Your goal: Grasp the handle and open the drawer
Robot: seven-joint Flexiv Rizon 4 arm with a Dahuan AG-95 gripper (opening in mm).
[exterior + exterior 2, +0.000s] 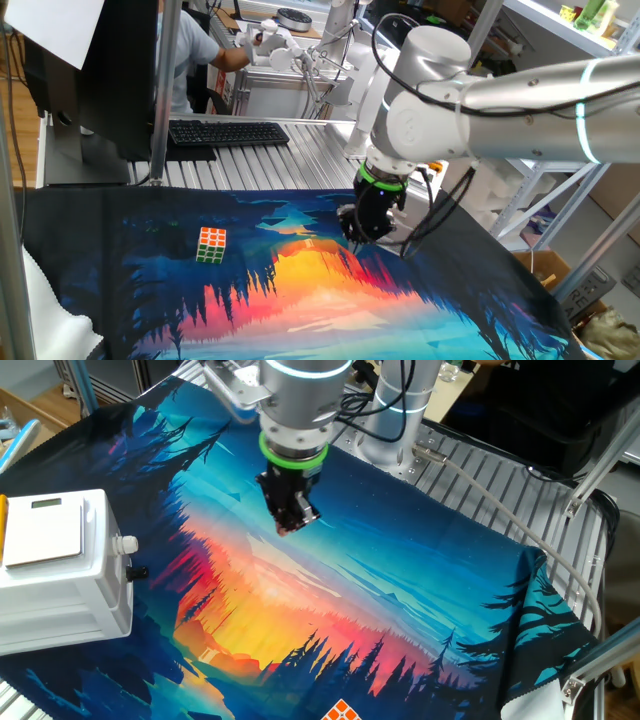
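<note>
The drawer (60, 575) is a small white boxy unit at the left edge of the other fixed view, standing on the printed cloth. Its handle (137, 572), a small black knob, sticks out of the side that faces right. My gripper (293, 518) hangs above the cloth well to the right of the handle and a little farther back, apart from it and holding nothing. Its dark fingers merge into one mass, so I cannot tell the gap between them. In one fixed view the gripper (360, 230) is over the cloth's middle, and the drawer is partly in view behind it.
A multicoloured puzzle cube (211, 244) lies on the cloth (320, 300); it also shows at the bottom edge of the other fixed view (343, 712). A black keyboard (225, 133) lies on the slatted metal table behind the cloth. The arm's base (390, 420) stands at the back.
</note>
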